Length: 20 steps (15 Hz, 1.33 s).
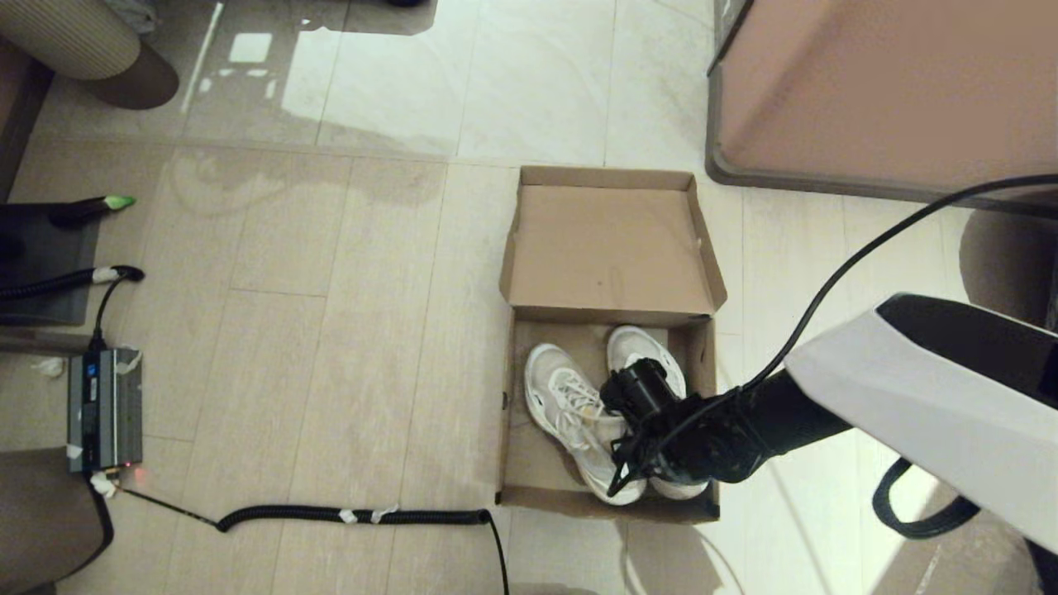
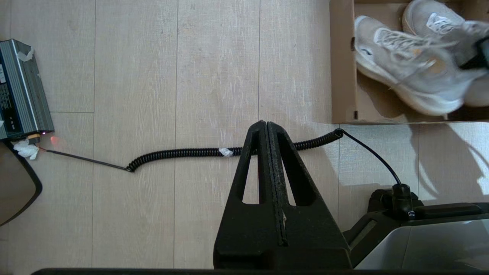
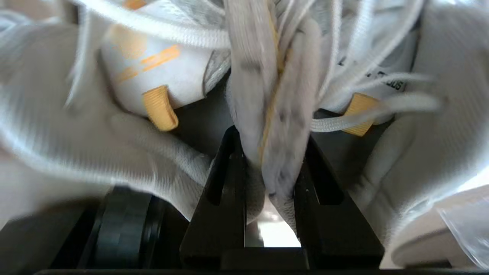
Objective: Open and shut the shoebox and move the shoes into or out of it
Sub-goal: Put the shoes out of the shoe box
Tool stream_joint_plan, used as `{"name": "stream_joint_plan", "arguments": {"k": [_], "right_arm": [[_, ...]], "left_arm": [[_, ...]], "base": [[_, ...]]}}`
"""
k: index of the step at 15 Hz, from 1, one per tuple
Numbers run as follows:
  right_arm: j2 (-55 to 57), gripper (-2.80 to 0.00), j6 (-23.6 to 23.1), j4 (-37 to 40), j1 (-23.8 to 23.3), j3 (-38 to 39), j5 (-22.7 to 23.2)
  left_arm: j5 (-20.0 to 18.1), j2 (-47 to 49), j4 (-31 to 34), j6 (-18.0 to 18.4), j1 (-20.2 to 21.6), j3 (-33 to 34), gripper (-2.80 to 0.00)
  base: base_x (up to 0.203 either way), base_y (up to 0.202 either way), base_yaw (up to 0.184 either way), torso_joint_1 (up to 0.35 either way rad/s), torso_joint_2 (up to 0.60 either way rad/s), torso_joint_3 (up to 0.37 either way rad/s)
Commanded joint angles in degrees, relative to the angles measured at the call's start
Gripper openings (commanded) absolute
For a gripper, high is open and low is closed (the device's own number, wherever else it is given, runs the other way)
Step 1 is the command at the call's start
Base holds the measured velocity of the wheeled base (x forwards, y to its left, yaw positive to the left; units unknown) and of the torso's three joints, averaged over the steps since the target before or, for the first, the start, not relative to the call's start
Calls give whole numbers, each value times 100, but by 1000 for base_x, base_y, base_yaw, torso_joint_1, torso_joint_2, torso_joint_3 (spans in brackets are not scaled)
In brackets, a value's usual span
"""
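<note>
The brown cardboard shoebox (image 1: pixel 506 446) stands open on the floor, its lid (image 1: pixel 607 248) flipped back away from me. Both white sneakers (image 1: pixel 566 405) are inside it, side by side, toes toward the lid. My right gripper (image 3: pixel 269 141) reaches down into the box and is shut on the shoes, pinching their two inner collar walls together between its black fingers (image 3: pixel 229 168). In the head view its wrist (image 1: pixel 640 397) covers the middle of the right shoe. My left gripper (image 2: pixel 266 124) hangs shut and empty over the floor, left of the shoebox (image 2: pixel 341 76) and the shoes (image 2: pixel 405 72).
A large pinkish-tan block with a grey rim (image 1: pixel 884 91) stands just beyond the box to the right. A coiled black cable (image 1: pixel 355 516) runs along the floor from a grey power unit (image 1: pixel 103 409) to the box's near left corner. Beige furniture (image 1: pixel 66 33) sits far left.
</note>
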Motion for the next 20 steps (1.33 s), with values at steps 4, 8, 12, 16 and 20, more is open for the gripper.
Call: {"name": "stream_joint_plan", "arguments": {"k": [4,8,12,16,20], "right_arm": [[-1368,-280,21,1001,12,22,339],[-2261,-280,36,1815,14,28,697],[-3255,-280,38,2377,8,1,818],[-4309,-280,33,3005,-392,-109,885],[-4550,-280,14,3411,-1590,-693,1195]], "left_arm": [[-4,8,2,0,0,0,-280],[2,8,2,0,0,0,-280],[2,8,2,0,0,0,-280],[0,8,2,0,0,0,-280],[2,8,2,0,0,0,-280]], "base": [[0,0,0,0,0,0],[0,0,0,0,0,0],[0,0,0,0,0,0],[0,0,0,0,0,0],[0,0,0,0,0,0]]}}
